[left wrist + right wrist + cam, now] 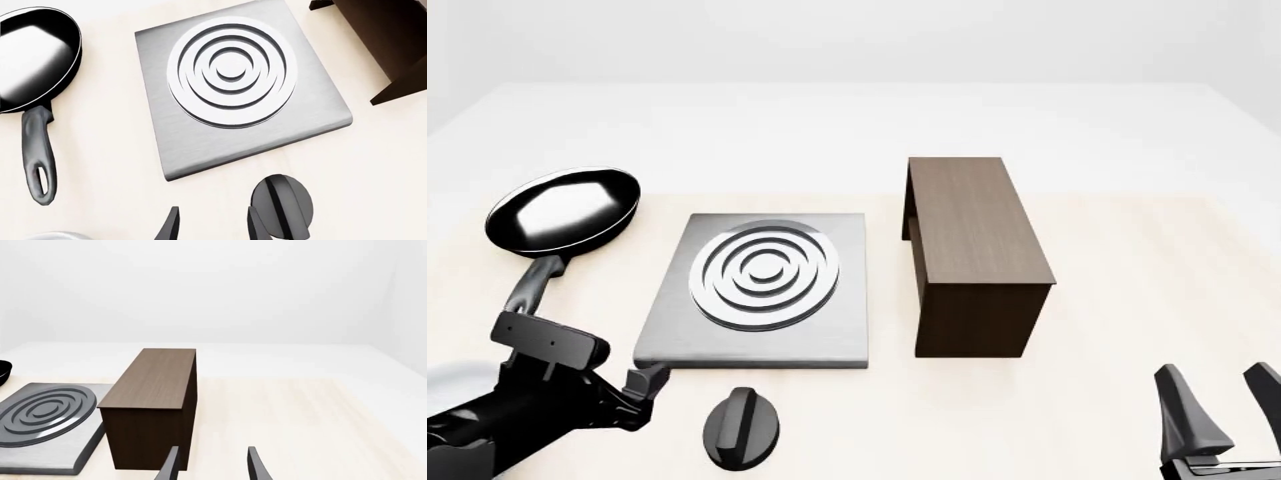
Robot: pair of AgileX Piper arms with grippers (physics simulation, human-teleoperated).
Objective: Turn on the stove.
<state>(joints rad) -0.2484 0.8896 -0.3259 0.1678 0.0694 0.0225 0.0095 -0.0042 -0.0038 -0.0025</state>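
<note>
— Two grippers are seen nearest the camera. How are they held?

— The left gripper (647, 385) is kept low over the table (1094, 350), its fingers (170, 227) spread with nothing between them. It is stationed just beside the knob (742, 429), one finger close against the knob's edge in the left wrist view, but a grasp is not yet made. The right gripper (1214, 410) is parked well apart at the near right corner, fingers likewise parted and empty, probably because it is not needed.

— Where is the stove found?

— Just beyond the knob, flat on the table: the stove (761, 345), with its silver rings (765, 272) centred on top. The knob is set in front of its near edge, apart from it.

— What lies farther off?

— A frying pan (565, 210) is laid to the stove's far left, handle turned toward the left arm. A wooden box (974, 250) stands to the stove's right. Neither should be touched; only the knob is judged to need turning.
</note>
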